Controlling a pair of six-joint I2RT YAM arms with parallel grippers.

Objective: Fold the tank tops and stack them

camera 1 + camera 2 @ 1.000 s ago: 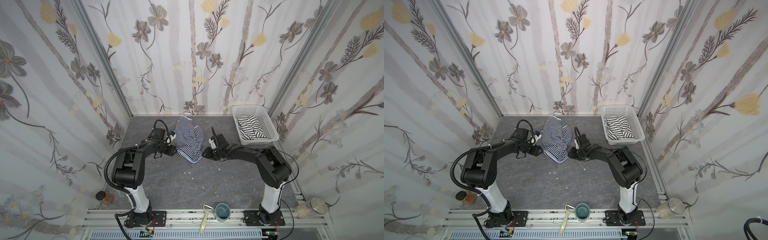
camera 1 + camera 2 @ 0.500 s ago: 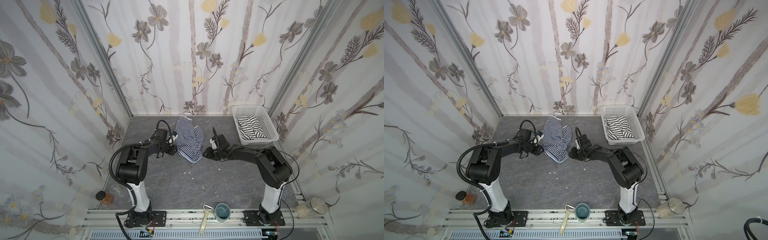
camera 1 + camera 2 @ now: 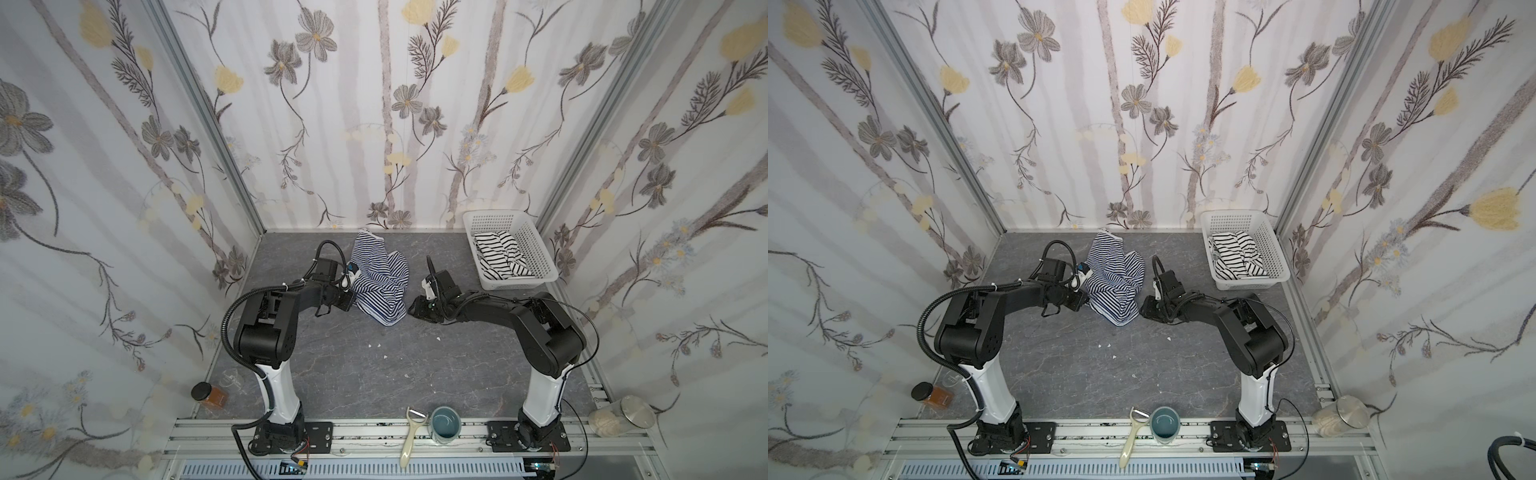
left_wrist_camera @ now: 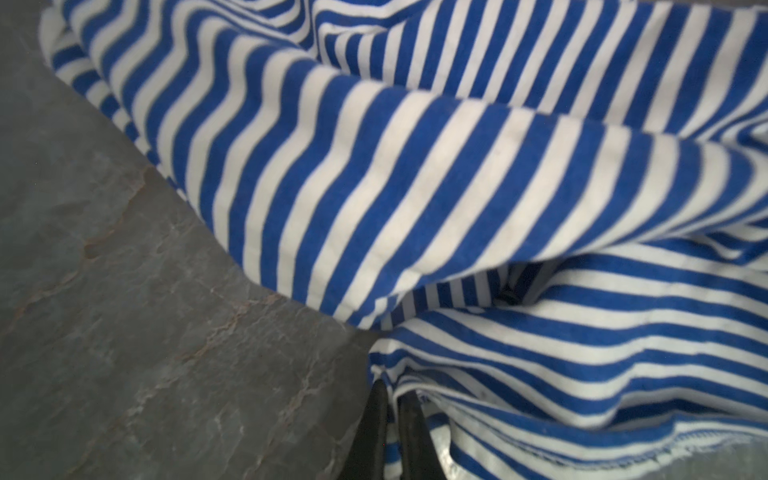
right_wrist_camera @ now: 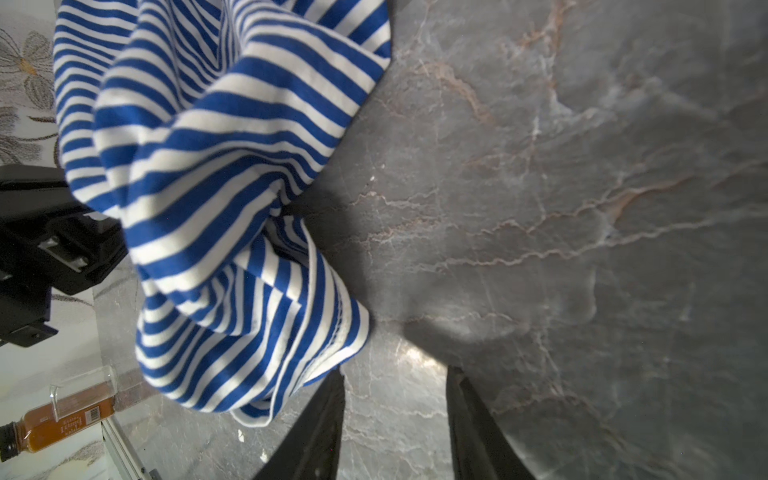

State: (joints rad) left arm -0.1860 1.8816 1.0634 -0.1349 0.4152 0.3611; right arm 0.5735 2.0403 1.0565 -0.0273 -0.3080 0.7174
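Note:
The navy-and-white striped tank top (image 3: 380, 282) (image 3: 1115, 286) lies crumpled on the grey table at the back middle in both top views. My left gripper (image 4: 390, 399) (image 3: 353, 297) is at the cloth's left edge, shut on a fold of its hem. My right gripper (image 5: 395, 374) (image 3: 413, 309) is low at the cloth's right corner, open, with only bare table between its fingers. One of these fingers (image 5: 328, 399) sits right beside the hem. The black-striped white tank top (image 3: 500, 257) (image 3: 1235, 255) lies bunched in the white basket (image 3: 540, 245) at the back right.
On the front rail lie a peeler (image 3: 411, 436) and a blue mug (image 3: 444, 424). An amber jar (image 3: 208, 395) stands at the front left and a lidded glass jar (image 3: 623, 415) at the front right. Walls close in on three sides.
My left gripper has moved in to the striped cloth's left edge and shut on it. The right arm has hardly moved and stays open.

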